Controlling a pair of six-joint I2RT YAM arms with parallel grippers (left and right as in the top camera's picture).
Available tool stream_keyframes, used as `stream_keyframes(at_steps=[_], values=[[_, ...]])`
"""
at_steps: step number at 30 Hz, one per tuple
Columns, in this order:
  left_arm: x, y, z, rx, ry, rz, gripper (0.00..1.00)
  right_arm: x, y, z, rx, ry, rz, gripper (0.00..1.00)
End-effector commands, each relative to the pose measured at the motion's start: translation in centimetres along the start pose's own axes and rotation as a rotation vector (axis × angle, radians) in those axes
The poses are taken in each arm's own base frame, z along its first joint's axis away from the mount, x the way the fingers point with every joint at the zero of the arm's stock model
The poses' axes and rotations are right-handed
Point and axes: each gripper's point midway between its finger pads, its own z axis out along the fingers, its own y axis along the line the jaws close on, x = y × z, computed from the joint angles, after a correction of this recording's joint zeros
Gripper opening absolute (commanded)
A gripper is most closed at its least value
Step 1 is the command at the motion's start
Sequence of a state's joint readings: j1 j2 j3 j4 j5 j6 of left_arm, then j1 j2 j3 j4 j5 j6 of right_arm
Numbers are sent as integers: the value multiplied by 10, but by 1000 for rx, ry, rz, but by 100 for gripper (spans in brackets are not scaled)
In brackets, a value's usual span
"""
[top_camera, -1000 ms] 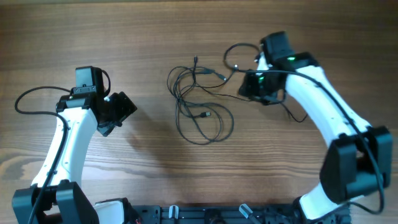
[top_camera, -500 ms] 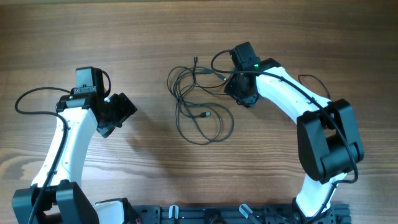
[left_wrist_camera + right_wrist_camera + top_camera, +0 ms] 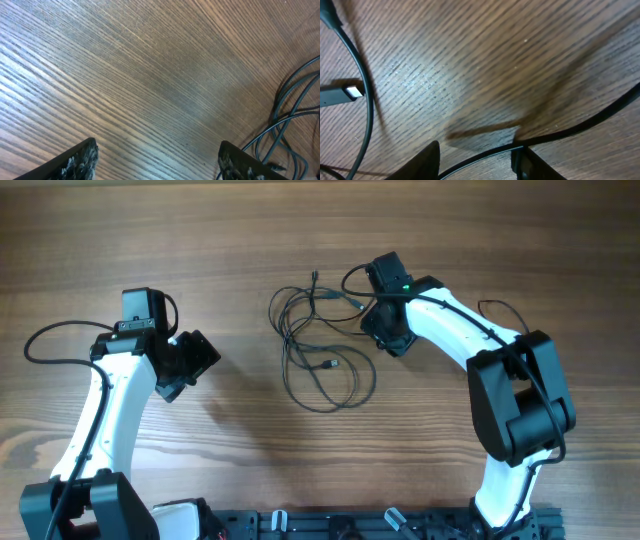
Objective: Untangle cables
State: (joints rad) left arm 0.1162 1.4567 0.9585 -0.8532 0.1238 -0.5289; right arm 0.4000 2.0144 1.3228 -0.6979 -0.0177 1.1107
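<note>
- Cables: loose dark tangle at middle of tabletop, slightly toward far edge; plug lies flat.
- Right gripper: low at tangle's right side, jaws apart, one strand crossing the gap, not pinched.
- Left gripper: toward left edge, jaws spread, nothing between.
- Risk: pulling one strand likely drags the whole bundle or tightens loops, since nothing pins the other side.
- Risk: plug may snag in a loop.
- Surface: bare wood-grain; room not in view.

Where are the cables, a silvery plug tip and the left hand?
cables (image 3: 291, 345), overhead view, strands of the tangle.
silvery plug tip (image 3: 354, 92), right wrist view, its metal end.
left hand (image 3: 159, 159), left wrist view, midway between fingertips.
</note>
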Motion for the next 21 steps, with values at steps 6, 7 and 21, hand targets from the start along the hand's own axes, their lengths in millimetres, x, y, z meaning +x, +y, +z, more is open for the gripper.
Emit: stream_keyframes(at_steps=[6,7,21], values=[[-2,1,0,-8,-7,-6,79,7,-2,13,19,8,28,47],[-2,2,0,-8,-6,-6,79,4,4,13,-7,-3,21,47],[-2,1,0,-8,-7,-6,79,-2,36,9,-142,-30,-153,51]])
